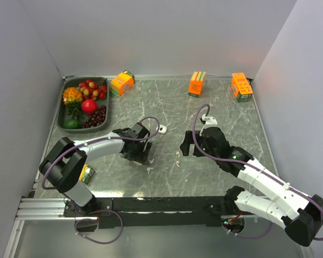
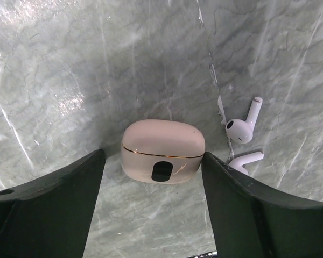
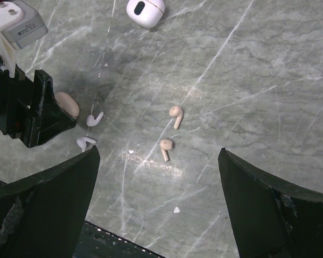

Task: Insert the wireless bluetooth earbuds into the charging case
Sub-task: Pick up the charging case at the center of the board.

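Observation:
The tan charging case [image 2: 162, 151], lid shut, lies on the marble table between the fingers of my left gripper [image 2: 153, 157]. The right finger [image 2: 226, 188] touches the case's side, while a small gap remains at the left finger [image 2: 70, 188]; the gripper is open. Two white earbuds [image 2: 242, 126] [image 2: 245, 160] lie just right of the case. Two tan earbuds [image 3: 175, 115] [image 3: 166, 148] lie below my right gripper [image 3: 159, 156], which hovers wide open and holds nothing. From above, the left gripper [image 1: 141, 155] hides the case, and the right gripper [image 1: 186, 144] is beside the earbuds [image 1: 177, 157].
A white case [image 1: 162, 129] lies just beyond the left gripper. A dark tray [image 1: 61, 122] of fruit stands at the back left. Three orange cartons [image 1: 121, 83] [image 1: 197, 83] [image 1: 241, 87] line the back edge. A small green-yellow packet [image 1: 87, 173] sits by the left arm's base.

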`<control>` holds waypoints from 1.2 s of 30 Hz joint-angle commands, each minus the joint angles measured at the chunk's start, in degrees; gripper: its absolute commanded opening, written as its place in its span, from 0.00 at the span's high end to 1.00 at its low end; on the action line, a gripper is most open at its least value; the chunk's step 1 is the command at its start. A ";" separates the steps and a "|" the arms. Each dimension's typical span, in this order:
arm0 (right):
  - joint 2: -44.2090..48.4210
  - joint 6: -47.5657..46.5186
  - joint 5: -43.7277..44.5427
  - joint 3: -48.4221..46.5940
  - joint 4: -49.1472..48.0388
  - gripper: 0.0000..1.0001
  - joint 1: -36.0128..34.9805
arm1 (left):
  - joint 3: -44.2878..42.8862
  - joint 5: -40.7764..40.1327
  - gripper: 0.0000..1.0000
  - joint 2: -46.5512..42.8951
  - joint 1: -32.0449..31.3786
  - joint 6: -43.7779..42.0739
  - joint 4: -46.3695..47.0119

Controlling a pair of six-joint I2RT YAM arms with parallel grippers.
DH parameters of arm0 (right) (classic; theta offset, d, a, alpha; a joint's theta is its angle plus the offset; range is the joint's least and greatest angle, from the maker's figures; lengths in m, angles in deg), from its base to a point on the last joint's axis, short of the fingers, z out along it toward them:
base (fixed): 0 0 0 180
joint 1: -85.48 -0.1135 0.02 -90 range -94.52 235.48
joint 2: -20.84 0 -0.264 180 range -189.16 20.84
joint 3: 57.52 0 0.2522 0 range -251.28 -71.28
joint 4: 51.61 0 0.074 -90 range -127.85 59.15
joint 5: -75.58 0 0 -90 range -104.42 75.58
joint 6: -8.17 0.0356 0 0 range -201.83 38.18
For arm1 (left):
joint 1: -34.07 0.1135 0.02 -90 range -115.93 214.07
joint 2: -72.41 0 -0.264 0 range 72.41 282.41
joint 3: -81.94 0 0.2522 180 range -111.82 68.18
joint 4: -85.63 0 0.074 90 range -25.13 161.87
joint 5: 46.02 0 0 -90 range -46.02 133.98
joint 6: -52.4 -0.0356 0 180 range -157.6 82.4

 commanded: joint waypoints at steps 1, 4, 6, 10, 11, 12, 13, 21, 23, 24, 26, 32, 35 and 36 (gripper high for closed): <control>0.97 0.54 0.93 -0.07 -0.51 0.01 -0.25 | -2.28 -0.62 0.25 1.15 0.25 -0.94 0.66; 0.97 0.63 1.02 0.01 -0.51 0.01 -0.16 | -2.63 -0.44 0.31 1.33 0.17 -0.77 0.40; 1.06 0.63 1.11 0.19 -0.69 0.01 -0.25 | -2.72 -0.27 0.34 1.24 0.17 -0.51 0.13; 0.80 0.54 1.02 0.10 -0.77 0.01 -0.16 | -2.81 0.09 0.36 1.15 -0.01 0.72 0.04; 0.54 0.54 1.02 -0.07 -0.86 0.01 -0.16 | -2.81 -0.18 0.33 1.07 -0.10 0.99 -0.22; 0.54 0.45 0.85 -0.07 -0.77 0.01 -0.25 | -2.81 -0.44 0.28 0.98 -0.36 1.43 -0.39; 0.54 0.45 0.85 0.01 -0.86 0.01 -0.16 | -2.90 -0.79 0.26 0.80 -0.53 1.69 -0.48; 0.36 0.63 0.76 0.45 -1.21 0.01 -0.16 | -1.76 -1.85 0.22 0.01 -1.33 3.10 -1.19; 0.36 0.63 0.67 0.54 -1.39 0.01 -0.25 | -1.41 -1.93 0.24 0.19 -1.41 3.19 -1.27; 0.45 0.63 0.67 0.71 -1.30 0.01 -0.25 | -1.23 -2.11 0.26 0.27 -1.50 3.27 -1.36; 0.45 0.63 0.85 0.72 -1.30 0.01 -0.16 | -0.79 -2.72 0.28 0.10 -1.59 3.45 -1.62; 0.19 0.54 0.85 0.89 -1.48 0.01 -0.16 | 0.00 -4.57 0.31 -0.95 -1.68 4.07 -2.68; -0.08 0.71 0.67 0.81 -1.65 0.01 -0.16 | 0.26 -4.92 0.26 -1.48 -1.68 4.42 -2.77; -0.17 0.72 0.50 0.98 -1.83 0.01 -0.16 | 0.18 -4.92 0.26 -1.57 -1.68 4.42 -2.77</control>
